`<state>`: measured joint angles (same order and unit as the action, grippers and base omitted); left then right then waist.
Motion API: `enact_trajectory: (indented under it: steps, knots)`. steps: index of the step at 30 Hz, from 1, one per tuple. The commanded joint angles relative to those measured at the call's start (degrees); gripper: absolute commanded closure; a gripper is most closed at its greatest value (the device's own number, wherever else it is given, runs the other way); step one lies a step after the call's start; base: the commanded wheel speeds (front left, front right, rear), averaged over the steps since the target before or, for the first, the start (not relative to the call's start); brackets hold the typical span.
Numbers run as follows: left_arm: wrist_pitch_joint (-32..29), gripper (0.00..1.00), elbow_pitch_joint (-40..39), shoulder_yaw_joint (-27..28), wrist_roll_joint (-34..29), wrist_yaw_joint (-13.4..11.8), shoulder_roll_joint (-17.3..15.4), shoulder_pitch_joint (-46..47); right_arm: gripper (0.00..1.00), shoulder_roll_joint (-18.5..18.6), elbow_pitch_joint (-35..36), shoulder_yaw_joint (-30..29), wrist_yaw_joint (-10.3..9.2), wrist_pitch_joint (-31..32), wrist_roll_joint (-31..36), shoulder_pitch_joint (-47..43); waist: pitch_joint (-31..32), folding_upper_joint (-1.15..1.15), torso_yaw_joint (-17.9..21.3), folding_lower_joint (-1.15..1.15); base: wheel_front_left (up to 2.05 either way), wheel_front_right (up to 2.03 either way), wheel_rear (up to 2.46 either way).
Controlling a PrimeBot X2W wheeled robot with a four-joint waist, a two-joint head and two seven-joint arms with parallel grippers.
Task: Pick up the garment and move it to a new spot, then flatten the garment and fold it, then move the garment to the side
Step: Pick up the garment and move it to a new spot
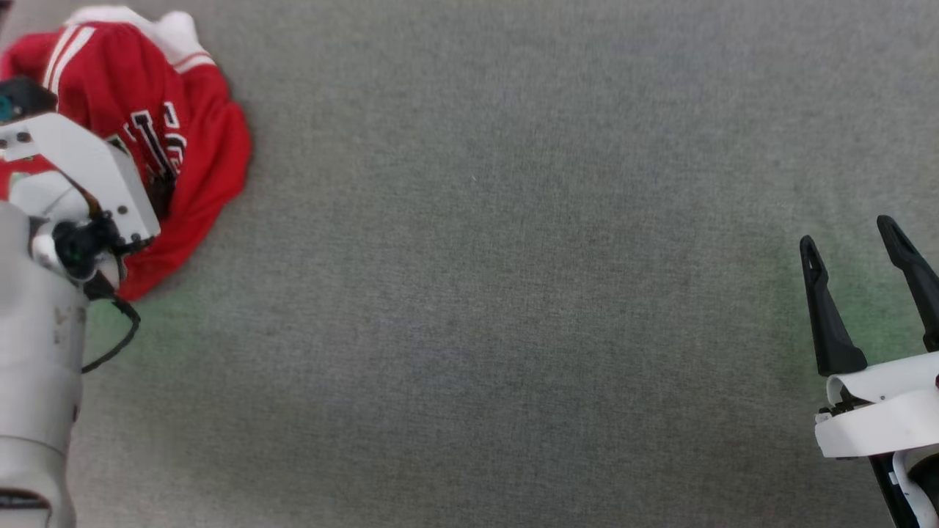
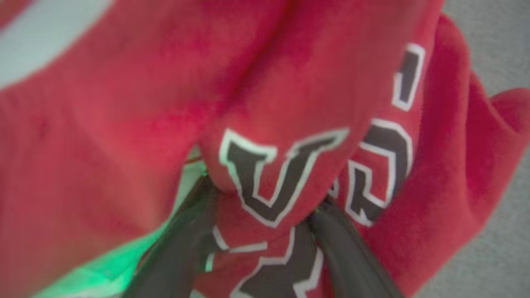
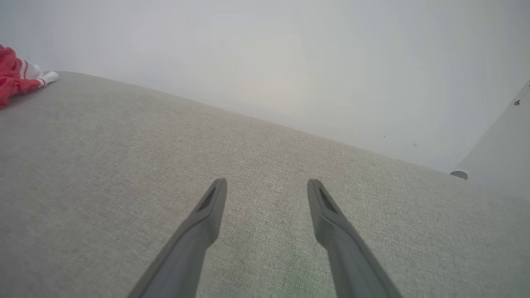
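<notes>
1. Garment (image 1: pixel 198 147): red jersey, crumpled in a heap at the far left of the grey cloth surface (image 1: pixel 513 293), partly under the left arm (image 1: pixel 81 169).
2. White sleeve (image 1: pixel 172 29) sticks out at the heap's far edge. Two white stripes (image 1: pixel 66 51) run over the red next to it.
3. Writing, head view: black letters with white outline on a fold, cut off by creases and the arm. Can't read a word.
4. Writing, left wrist view: same lettering up close (image 2: pixel 281 178). One letter looks like a U, and the pieces beside and below it are too folded to read. No brand tag or label legible.
5. Left gripper (image 2: pixel 265 194): fingers spread wide and pushed into the garment, straddling the lettered fold. Fingers (image 2: pixel 178 248) touch cloth on both sides but are not clamped on it. Green glow on the cloth beside the left finger.
6. Right gripper (image 1: pixel 847 233): low right, well apart from the garment, fingers spread with nothing between them.
7. Right wrist view: right gripper (image 3: pixel 267 182) over bare grey surface, garment (image 3: pixel 14 78) at the far left edge, plain pale wall (image 3: pixel 290 62) behind.
</notes>
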<state>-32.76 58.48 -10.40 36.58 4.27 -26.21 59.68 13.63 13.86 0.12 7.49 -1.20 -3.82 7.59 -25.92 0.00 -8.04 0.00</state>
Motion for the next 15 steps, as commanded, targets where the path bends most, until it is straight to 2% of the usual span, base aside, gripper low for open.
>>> enact_trajectory:
  steps: [1,5,6,7,8,9,15]
  knots:
    - [0.1,0.0,1.4,-0.7,-0.7,-0.2,0.6,0.5,0.0,0.1,0.5,0.0,0.0,0.2,0.4,0.7,-2.8,0.0,0.4,0.0,0.0,0.0,0.0]
    - [1.1,0.0,5.3,-0.3,0.6,0.4,2.5,1.3,0.0,0.2,1.3,0.3,0.0,1.0,0.4,1.2,-3.1,0.0,0.2,0.0,0.0,0.0,0.0]
    - [1.3,0.07,6.0,-0.4,0.6,0.7,3.0,1.4,0.0,0.2,1.3,0.4,0.0,1.0,0.4,1.2,-3.0,0.0,0.1,0.0,0.0,0.0,0.0]
    - [1.8,0.49,6.5,-0.5,0.8,0.9,3.3,1.7,0.0,0.2,1.2,0.5,0.0,1.1,0.4,1.2,-2.7,0.0,-0.1,0.0,0.0,0.0,0.0]
    - [2.5,0.81,6.8,-0.6,0.8,1.3,3.3,2.1,0.0,0.1,1.1,0.5,0.0,1.1,0.4,1.3,-2.4,0.0,-0.2,0.0,0.0,0.0,0.0]
    - [3.1,1.0,7.1,-0.5,0.9,1.5,3.1,2.5,0.0,0.0,1.0,0.6,0.0,1.2,0.4,1.3,-2.0,0.0,-0.4,0.0,0.0,0.0,0.0]
    - [7.5,1.0,7.7,-1.5,-0.1,2.5,0.4,4.7,0.0,-0.8,-1.3,1.5,0.0,0.1,-0.3,0.5,2.5,0.0,-1.1,0.0,0.0,0.0,0.0]
